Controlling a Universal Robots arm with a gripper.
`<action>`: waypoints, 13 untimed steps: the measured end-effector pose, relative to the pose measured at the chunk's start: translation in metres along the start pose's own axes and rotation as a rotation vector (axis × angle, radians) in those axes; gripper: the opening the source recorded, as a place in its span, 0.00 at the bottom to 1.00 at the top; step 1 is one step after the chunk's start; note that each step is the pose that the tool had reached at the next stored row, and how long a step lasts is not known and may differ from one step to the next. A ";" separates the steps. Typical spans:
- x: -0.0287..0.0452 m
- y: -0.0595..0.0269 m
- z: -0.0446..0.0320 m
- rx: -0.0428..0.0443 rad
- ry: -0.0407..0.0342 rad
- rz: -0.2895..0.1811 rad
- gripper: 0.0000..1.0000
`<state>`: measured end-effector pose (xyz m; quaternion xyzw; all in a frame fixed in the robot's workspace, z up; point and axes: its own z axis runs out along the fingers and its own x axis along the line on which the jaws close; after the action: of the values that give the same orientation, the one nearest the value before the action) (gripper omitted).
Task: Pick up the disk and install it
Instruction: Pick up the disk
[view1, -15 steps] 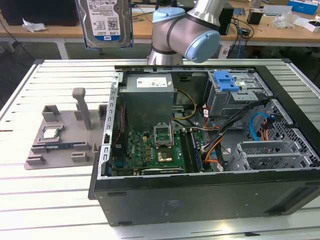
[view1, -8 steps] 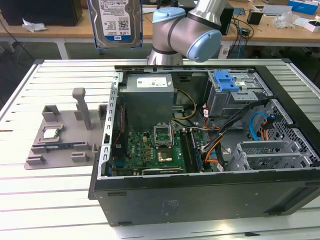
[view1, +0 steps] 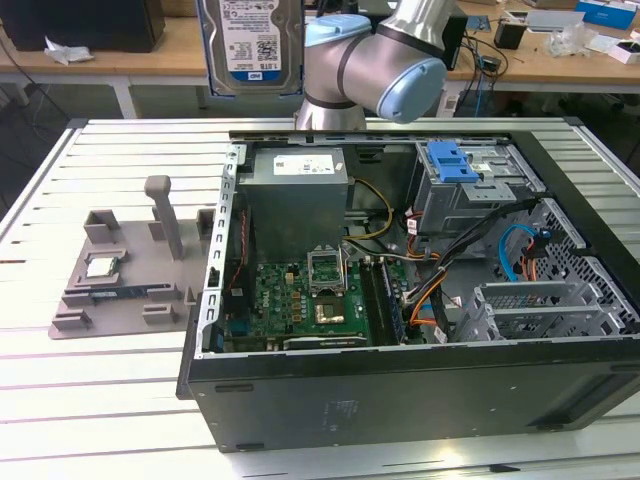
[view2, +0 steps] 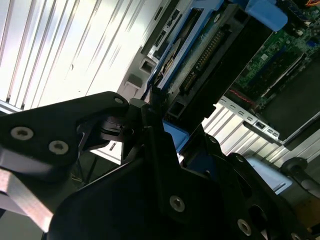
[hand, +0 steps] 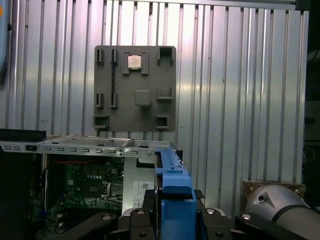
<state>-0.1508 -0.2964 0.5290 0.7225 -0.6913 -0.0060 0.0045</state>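
One pincer (hand: 175, 220) is squeezing the disk (view1: 250, 42) by its blue frame (hand: 172, 176), and the disk is looking heavy, stiff, breakable.

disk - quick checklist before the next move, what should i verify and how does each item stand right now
1. Grip on the disk: ok. The gripper is closed on its blue frame.
2. Disk clear of the table and the computer case: ok. It hangs in the air above their far edge in the exterior view.
3. Drive cage free to take it: cannot tell. Its opening is hidden.
4. Cables away from the cage: not ok. A bundle lies right beside it.
5. Chip out of the way: ok. It sits on the grey tray beside the case.
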 end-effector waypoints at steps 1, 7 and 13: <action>0.0001 -0.0035 -0.0001 0.0000 0.0000 0.000 0.37; 0.0008 -0.0192 -0.0003 -0.0001 0.0001 0.000 0.37; 0.0014 -0.0341 -0.0005 0.0000 0.0001 0.000 0.37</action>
<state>-0.1167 -0.2962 0.5290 0.7226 -0.6913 -0.0060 0.0046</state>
